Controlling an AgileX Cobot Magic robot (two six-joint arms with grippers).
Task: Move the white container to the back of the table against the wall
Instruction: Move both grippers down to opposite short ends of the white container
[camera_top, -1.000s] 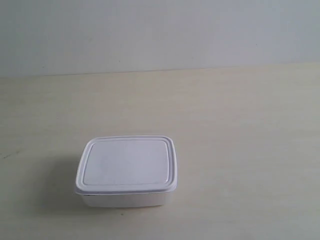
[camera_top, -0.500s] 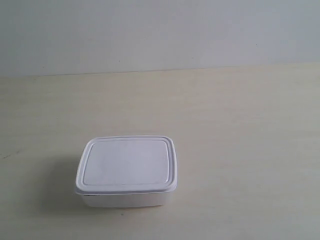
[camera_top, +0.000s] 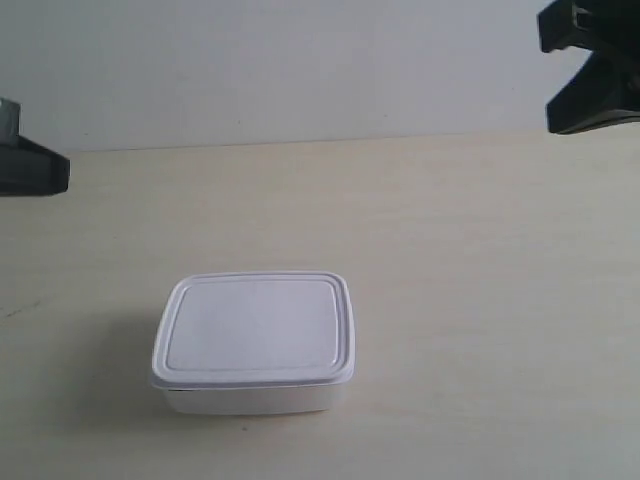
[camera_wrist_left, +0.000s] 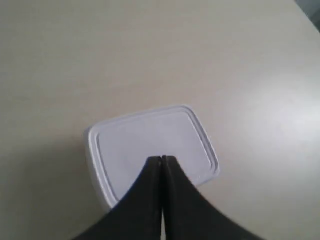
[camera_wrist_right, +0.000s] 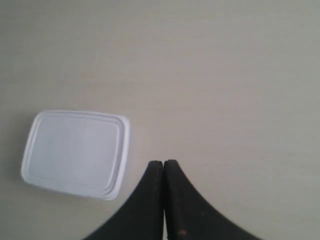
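With the left gripper (camera_wrist_left: 161, 159) and right gripper (camera_wrist_right: 163, 162) both closed and empty, the white container (camera_top: 253, 340) is best approached squarely and low.

One small white rectangular lidded plastic box (camera_top: 253, 335), one pale beige wood-grain table (camera_top: 480, 300), two black robot arms (camera_top: 30, 170) (camera_top: 595, 70).

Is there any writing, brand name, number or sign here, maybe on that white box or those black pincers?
No readable text in any view.
Small white rectangular plastic container: plain lid, no label.
Pale beige wood-grain table: only tiny dark specks.
Plain grey-white wall: bare.
Black left pincer and black right pincer: no marks show.
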